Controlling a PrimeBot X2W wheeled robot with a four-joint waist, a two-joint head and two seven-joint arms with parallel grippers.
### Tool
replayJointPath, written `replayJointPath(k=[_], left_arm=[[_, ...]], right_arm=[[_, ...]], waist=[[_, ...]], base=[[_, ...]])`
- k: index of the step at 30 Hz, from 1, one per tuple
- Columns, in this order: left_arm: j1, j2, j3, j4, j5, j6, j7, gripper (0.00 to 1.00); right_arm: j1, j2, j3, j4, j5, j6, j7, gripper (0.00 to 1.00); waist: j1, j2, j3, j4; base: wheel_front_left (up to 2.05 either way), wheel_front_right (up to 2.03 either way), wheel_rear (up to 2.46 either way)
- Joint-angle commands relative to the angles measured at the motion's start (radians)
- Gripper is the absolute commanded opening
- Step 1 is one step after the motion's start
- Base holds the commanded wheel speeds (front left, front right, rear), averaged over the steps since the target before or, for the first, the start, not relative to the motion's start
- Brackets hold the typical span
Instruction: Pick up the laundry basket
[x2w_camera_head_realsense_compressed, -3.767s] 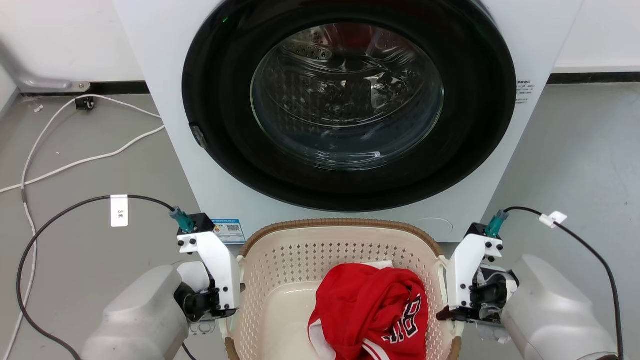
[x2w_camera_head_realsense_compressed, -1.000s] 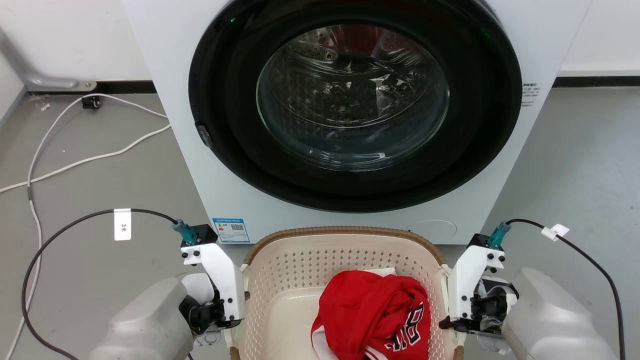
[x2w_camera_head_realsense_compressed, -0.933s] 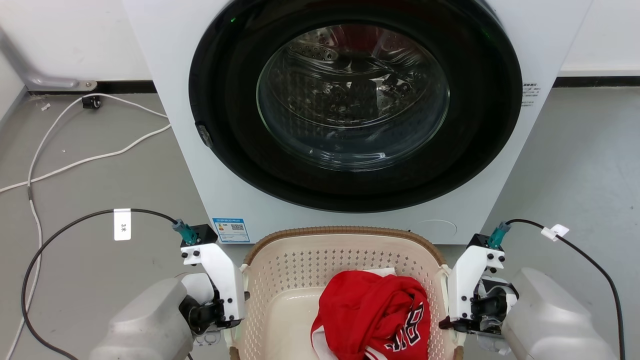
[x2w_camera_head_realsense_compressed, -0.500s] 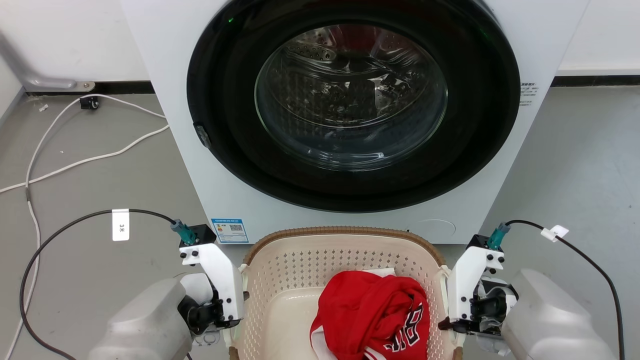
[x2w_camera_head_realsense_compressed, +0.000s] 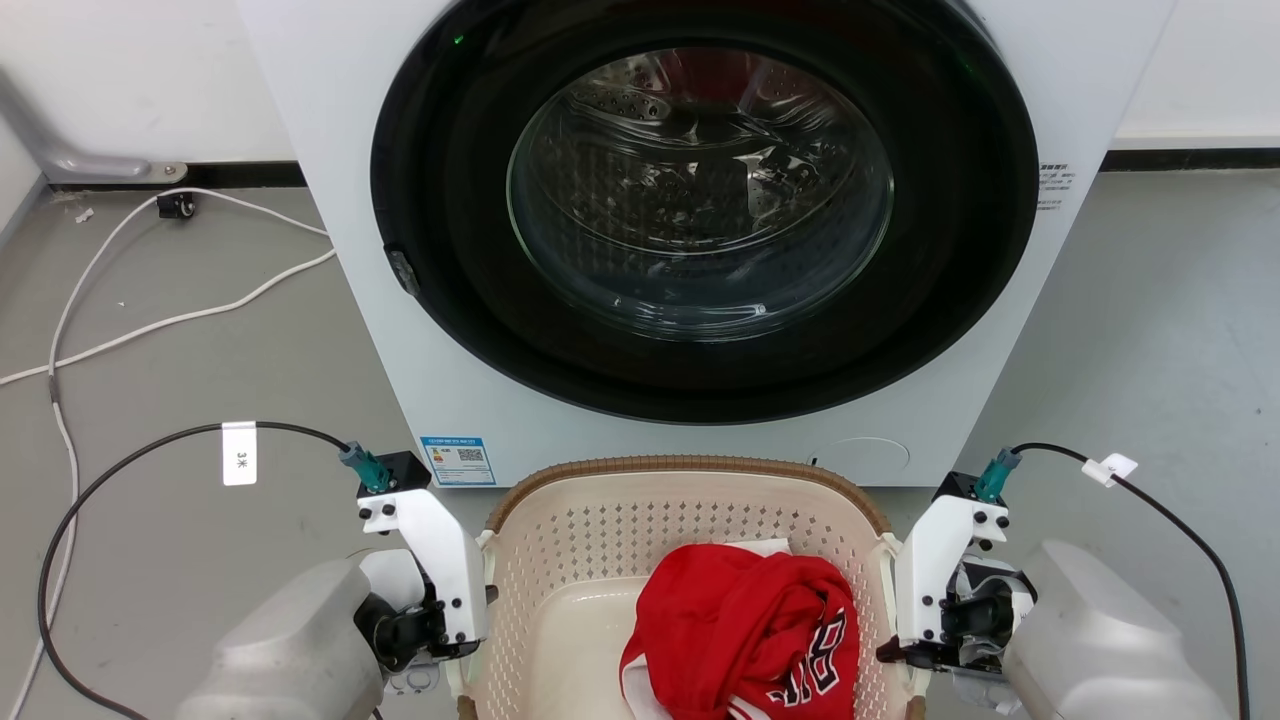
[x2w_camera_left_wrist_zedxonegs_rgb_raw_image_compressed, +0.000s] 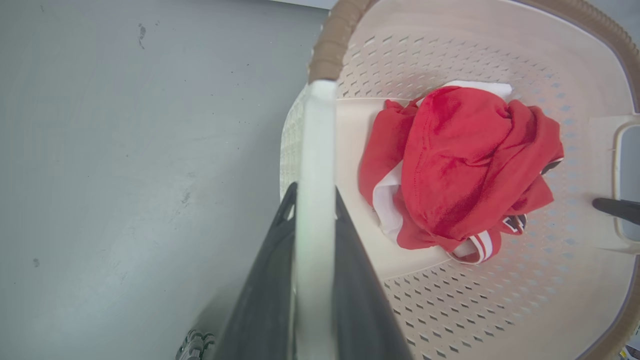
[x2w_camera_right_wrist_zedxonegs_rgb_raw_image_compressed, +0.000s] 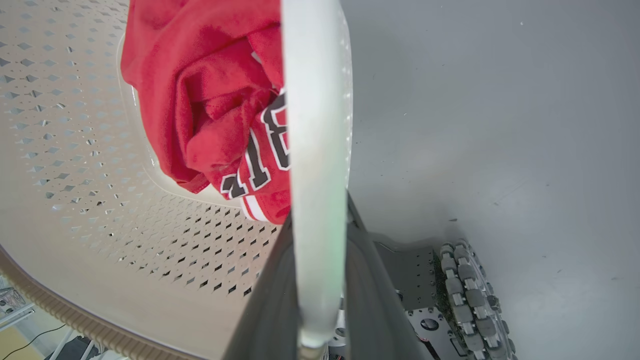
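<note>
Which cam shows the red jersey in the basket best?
Left wrist view: the whole red jersey lies in plain sight on the laundry basket floor. Head view crops its lower part at the frame edge; right wrist view hides part behind the white handle.

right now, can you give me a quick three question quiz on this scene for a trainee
1. True or false: the washer door is open.
2. What lies in the basket? A) a red shirt B) a blue towel C) nothing
3. Fill in: the left gripper and right gripper each clamp one of the basket's white side ____.
Key: 1 false; 2 A; 3 handles.
</note>
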Motion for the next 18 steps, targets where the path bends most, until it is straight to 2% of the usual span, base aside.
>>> replayJointPath(k=[1,18], left_arm=[[0.010,-0.027,-0.002,-0.017,-0.006,-0.014,-0.001,0.00],[0.013,-0.026,-0.007,-0.016,-0.016,-0.014,-0.003,0.00]], right_arm=[[-0.003,0.030,-0.006,-0.014,0.014,0.014,0.000,0.00],[0.004,0.030,-0.016,-0.014,0.007,0.014,-0.004,0.00]], waist=[[0.0000,0.0000,0.000,0.000],[0.0000,0.0000,0.000,0.000]], base=[[0.00,0.00,0.00],[0.00,0.00,0.00]])
